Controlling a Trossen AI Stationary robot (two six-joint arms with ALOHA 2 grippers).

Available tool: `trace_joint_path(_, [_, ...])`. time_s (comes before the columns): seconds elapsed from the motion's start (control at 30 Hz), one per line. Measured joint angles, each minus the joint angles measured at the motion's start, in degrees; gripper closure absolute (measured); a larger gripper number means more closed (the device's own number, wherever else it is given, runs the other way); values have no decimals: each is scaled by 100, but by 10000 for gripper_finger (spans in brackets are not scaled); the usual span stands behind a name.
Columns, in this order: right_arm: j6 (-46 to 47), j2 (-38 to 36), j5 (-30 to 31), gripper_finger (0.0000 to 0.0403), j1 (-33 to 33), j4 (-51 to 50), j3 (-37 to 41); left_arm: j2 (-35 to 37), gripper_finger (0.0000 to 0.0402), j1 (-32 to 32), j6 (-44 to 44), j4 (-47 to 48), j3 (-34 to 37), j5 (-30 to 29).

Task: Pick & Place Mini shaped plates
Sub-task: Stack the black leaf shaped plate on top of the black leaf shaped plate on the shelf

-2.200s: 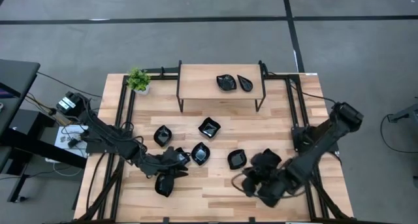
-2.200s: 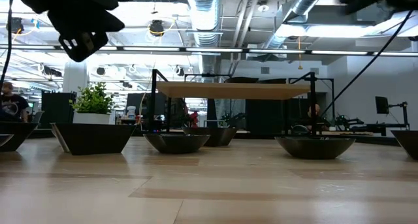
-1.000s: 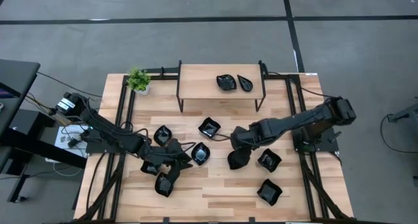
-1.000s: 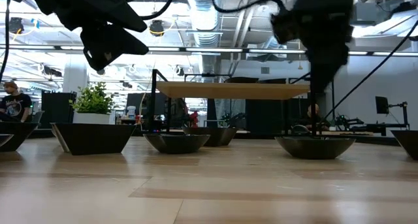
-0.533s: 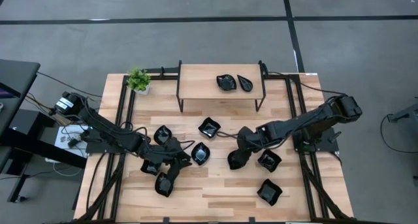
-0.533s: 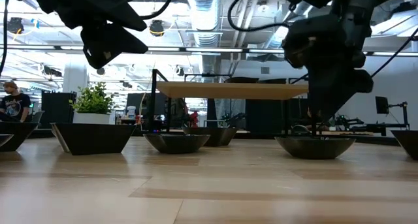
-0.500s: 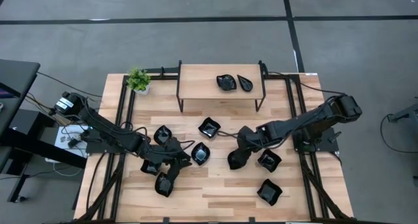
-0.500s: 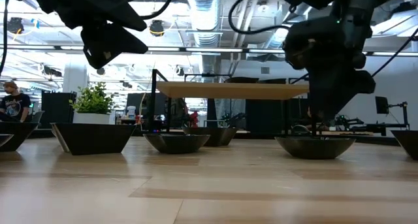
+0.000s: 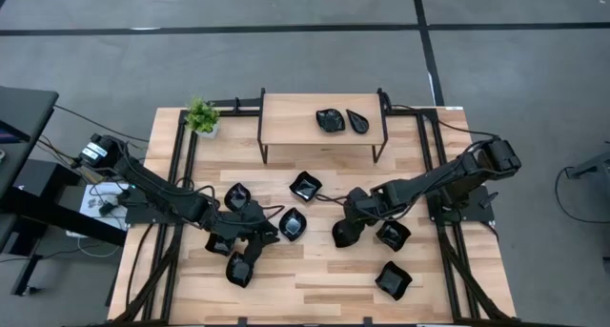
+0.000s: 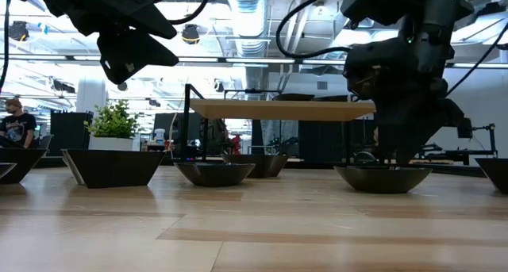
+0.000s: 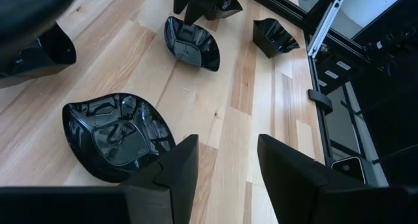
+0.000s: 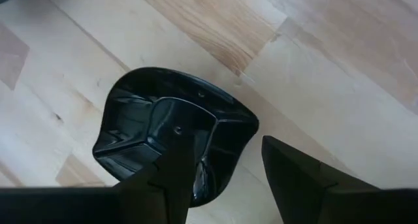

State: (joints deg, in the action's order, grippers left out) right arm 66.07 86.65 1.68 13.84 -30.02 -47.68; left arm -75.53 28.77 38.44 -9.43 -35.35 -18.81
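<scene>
Several mini shaped plates, glossy and black, rest on their bases on the wooden table (image 9: 315, 270). Two more (image 9: 330, 119) sit on the small raised shelf (image 9: 286, 117). My right gripper (image 9: 344, 232) is open and points steeply down at one plate (image 12: 150, 113). One finger (image 12: 177, 152) is over the plate's hollow and the other (image 12: 294, 175) is outside its rim. In the low view its tips (image 10: 389, 157) stand just over that plate (image 10: 382, 178). My left gripper (image 11: 225, 165) hovers open, well above the table, beside another plate (image 11: 114, 136). My right gripper straddles the plate's rim (image 12: 241, 129) from above, one finger inside and one outside. I cannot tell whether either finger touches the plate. The plate rests level on the table.
A small green potted plant (image 9: 201, 115) stands at the far left corner. Other plates lie near the right gripper (image 9: 393, 235), (image 9: 393, 279) and around the left gripper (image 9: 238, 268), (image 9: 236, 195), (image 9: 305, 186). Black frame rails (image 9: 434, 174) run along the table's sides.
My right gripper has come down toward the plate below it and has rolled about its own axis, opening wider. The plate has not moved. My left arm has moved a little.
</scene>
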Motion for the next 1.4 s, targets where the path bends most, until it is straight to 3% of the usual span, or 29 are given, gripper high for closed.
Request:
trace_joint_path(0.43, [-5,-2,-169,230,50,-205,2,0,243,2,0,0,0,0])
trace_joint_path(0.83, [-12,-2,-206,227,82,337,291,13,243,2,85,-2,0,0])
trace_joint_path(1.4, [1,0,-199,250,82,501,291,15,243,2,85,-2,0,0])
